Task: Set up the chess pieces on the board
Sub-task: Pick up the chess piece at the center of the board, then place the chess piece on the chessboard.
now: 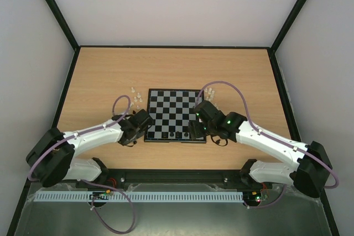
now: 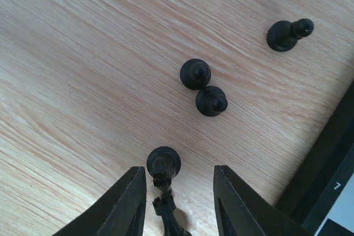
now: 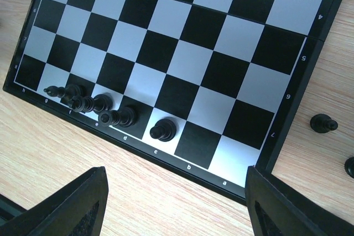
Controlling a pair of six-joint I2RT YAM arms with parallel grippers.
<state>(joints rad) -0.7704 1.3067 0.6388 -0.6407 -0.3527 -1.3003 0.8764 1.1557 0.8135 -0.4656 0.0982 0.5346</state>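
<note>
The board lies mid-table, and its corner shows in the left wrist view. My left gripper hangs over the wood left of the board. It is open, and a tall black piece stands between the jaws, close to the left finger. More black pieces stand beyond it on the wood. My right gripper is open and empty over the board's near edge. Several black pieces stand in the board's near row.
Translucent whitish pieces sit in clusters off the board's far left corner and far right corner. Loose black pieces lie on the wood beside the board. Dark bars edge the table.
</note>
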